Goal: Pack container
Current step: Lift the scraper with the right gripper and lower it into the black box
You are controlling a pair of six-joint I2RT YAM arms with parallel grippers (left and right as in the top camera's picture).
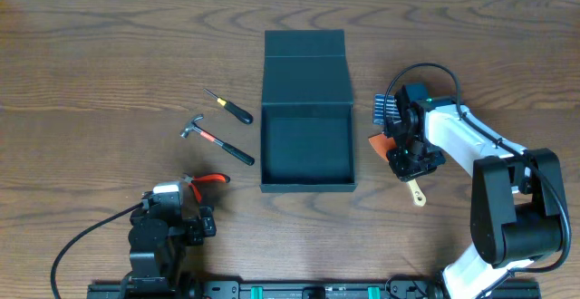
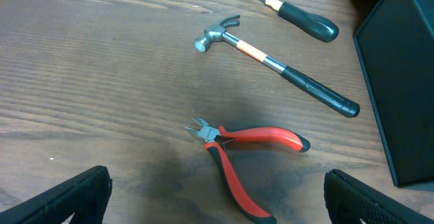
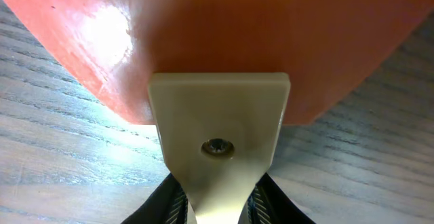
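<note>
- Orange scraper [image 3: 217, 34] is sitting in the right gripper [image 3: 217, 207], fingers clamping its cream handle, right of the container [image 1: 306, 145].
- Left gripper [image 1: 188, 199] is hanging left of the container, fingers spread wide, near red pliers [image 2: 251, 142].
- Container is lying open between both grippers.

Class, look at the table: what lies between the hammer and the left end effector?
The red-handled pliers lie between the hammer and the open left end effector; this is clearest in the left wrist view.

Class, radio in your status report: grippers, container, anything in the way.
Left gripper open, by pliers. Right gripper shut on scraper. Container open, looks empty; nothing blocking it.
</note>
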